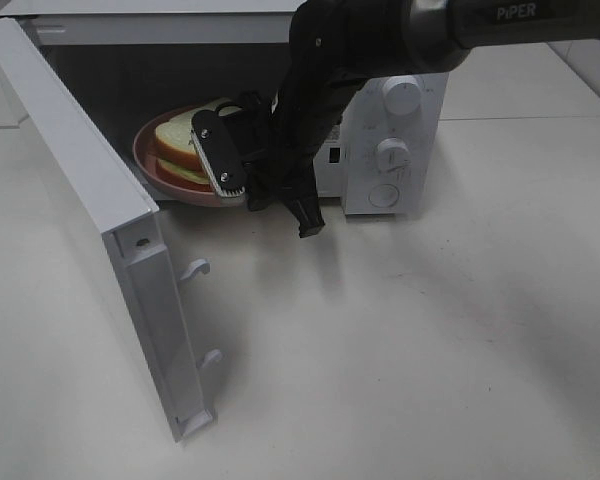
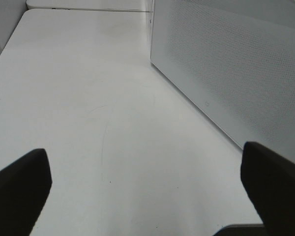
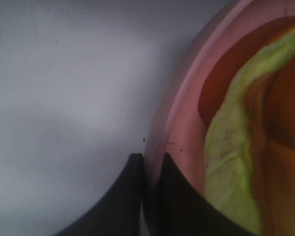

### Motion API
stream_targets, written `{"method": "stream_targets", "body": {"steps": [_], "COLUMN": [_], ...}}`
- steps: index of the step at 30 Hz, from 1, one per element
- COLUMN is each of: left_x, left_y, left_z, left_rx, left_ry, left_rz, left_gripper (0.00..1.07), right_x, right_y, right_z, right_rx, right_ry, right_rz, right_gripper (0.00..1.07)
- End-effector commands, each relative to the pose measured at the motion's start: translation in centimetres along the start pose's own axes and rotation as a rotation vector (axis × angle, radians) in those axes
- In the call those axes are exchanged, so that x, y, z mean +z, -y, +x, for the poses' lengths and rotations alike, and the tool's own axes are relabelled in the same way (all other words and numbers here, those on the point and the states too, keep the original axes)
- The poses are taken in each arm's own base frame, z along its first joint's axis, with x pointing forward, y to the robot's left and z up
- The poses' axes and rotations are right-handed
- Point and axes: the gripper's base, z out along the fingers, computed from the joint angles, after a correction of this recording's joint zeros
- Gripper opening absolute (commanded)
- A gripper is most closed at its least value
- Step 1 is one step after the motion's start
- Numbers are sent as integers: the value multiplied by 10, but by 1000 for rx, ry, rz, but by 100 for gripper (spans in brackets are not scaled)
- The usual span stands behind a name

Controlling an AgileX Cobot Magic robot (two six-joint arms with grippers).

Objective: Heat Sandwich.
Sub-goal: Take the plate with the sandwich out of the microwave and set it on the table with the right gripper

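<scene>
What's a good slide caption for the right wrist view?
Right hand pinching the rim of the pink plate, which carries the sandwich, at the microwave's mouth.

Matt sandwich (image 1: 177, 136), glossy pink plate (image 1: 148, 163), smooth table (image 1: 430, 350).

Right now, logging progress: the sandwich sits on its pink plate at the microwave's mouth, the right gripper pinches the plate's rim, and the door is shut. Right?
No: the door stands wide open, as the exterior high view shows. The rest holds: sandwich on the pink plate at the microwave's mouth, right gripper shut on the plate's rim.
</scene>
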Motion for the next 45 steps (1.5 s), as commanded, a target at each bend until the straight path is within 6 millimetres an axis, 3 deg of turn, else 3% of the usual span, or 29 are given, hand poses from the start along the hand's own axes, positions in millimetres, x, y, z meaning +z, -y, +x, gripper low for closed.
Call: {"method": "stream_targets", "body": {"steps": [1, 24, 45], "left_x": [0, 0, 0], "left_y": [0, 0, 0], "left_z": [0, 0, 0], "left_rx": [-2, -2, -2], "left_ry": [13, 13, 13], "left_rz": [-7, -7, -6], "left_gripper": [98, 98, 98], "right_x": [-14, -59, -106], "right_y": [1, -16, -76], "right_z": [8, 2, 7], "right_rx": [-13, -50, -109], "right_ry": [14, 70, 52], "right_rz": [14, 49, 123], "right_gripper": [0, 0, 0]}}
